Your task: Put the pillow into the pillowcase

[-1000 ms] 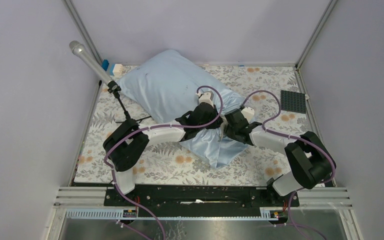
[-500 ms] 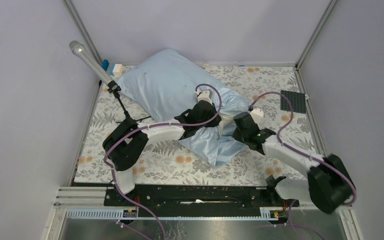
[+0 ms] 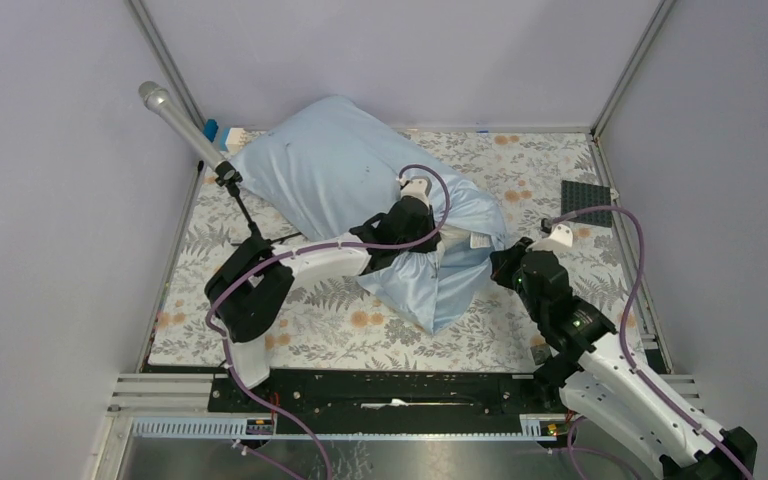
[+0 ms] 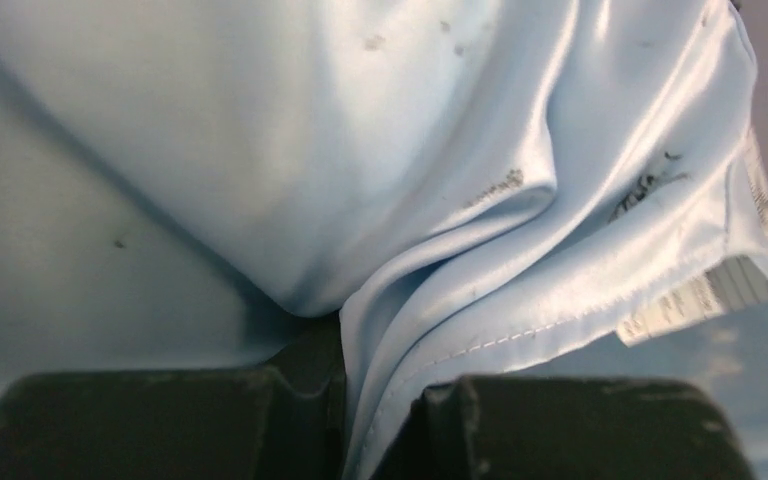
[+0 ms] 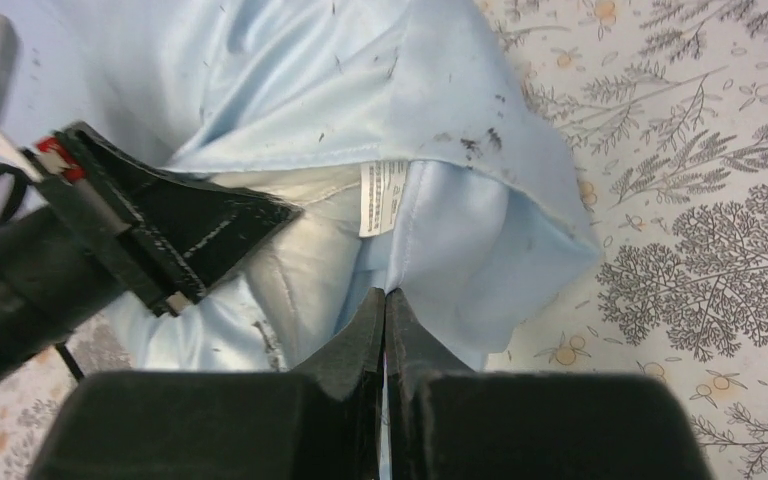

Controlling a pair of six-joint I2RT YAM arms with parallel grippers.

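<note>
While the pillowcase (image 3: 335, 175) lies slantwise on the floral-clothed worktop (image 3: 560, 165), plump and full from the far left corner down to the middle, both arms work at its near, open end. Most of the pillow (image 5: 305, 262) is already inside. Only a pale cream patch of it shows in the mouth of the blue sack, seen from the right wrist camera, just left of a white care label (image 5: 383, 197) sewn into the hem.

Reaching in from the left, the left gripper (image 4: 380, 400) has its jaws clamped on a stitched fold of the shiny blue hem. This seems meant to anchor that side of the opening so the fabric cannot slide away.

On the other side, the right gripper (image 5: 386, 300) sits at the right edge of the mouth. Its jaws are pressed nearly together with a thin sliver of blue between them. A crease runs from the label straight down into them, so it appears to pinch the hem there, probably to draw the opening outward and over the last exposed part of the pillow.

A microphone on a stand (image 3: 175, 118) leans at the far left, and a dark studded plate (image 3: 587, 203) rests near the right wall, both apart from the bedding.
</note>
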